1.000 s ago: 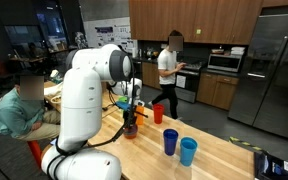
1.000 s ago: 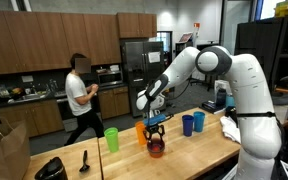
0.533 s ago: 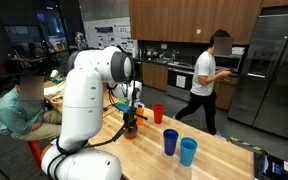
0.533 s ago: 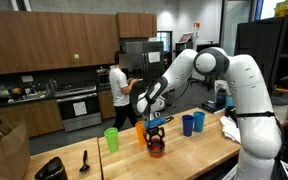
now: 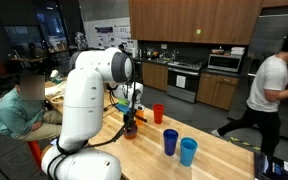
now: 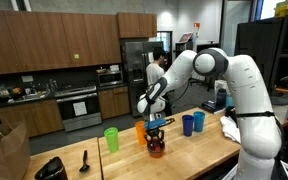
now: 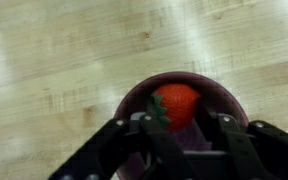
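Exterior views are giving me the kitchen: steel fridge point(image 5: 279, 70), wood cabinets point(image 6: 44, 45), a person walking point(image 5: 269, 90), another person sitting point(image 5: 19, 105) beside the Panda arm point(image 5: 89, 90). Wrist view is showing none of that, only wood grain and the bowl's contents, which the exteriors aren't resolving.

I'm working over a pale wooden table point(image 6: 199, 152). Green cup point(image 6: 111, 139), orange cup point(image 6: 142, 132), red cup point(image 5: 158, 114) and two blue cups point(image 5: 170, 142) are standing near.

Gripper point(image 7: 184, 120) is hanging over a dark purple bowl point(image 7: 199, 78). Strawberry point(image 7: 179, 103) is lying in the bowl, between the fingers point(image 7: 144, 128). Fingers are standing roughly half open, flanking it; I can't tell if they're touching it.
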Action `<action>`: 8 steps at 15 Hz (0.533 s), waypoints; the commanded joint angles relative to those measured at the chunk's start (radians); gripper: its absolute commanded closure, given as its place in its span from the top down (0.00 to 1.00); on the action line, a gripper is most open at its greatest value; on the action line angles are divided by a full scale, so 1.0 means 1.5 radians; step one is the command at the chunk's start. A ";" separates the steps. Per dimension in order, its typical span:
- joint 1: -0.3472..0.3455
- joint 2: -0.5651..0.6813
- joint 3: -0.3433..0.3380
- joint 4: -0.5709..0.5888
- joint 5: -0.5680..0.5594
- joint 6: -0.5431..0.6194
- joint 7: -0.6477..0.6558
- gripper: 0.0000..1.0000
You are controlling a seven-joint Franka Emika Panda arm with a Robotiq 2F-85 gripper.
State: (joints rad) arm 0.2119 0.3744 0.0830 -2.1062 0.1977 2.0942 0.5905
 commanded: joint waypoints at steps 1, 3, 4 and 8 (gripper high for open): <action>-0.027 -0.019 0.004 -0.017 0.057 0.004 -0.046 0.18; -0.035 -0.023 0.001 -0.022 0.079 0.007 -0.059 0.13; -0.039 -0.025 0.001 -0.022 0.089 0.007 -0.066 0.08; -0.044 -0.036 0.002 -0.024 0.107 0.007 -0.081 0.00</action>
State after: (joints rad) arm 0.1542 0.3626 0.0821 -2.1093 0.3285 2.0951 0.4983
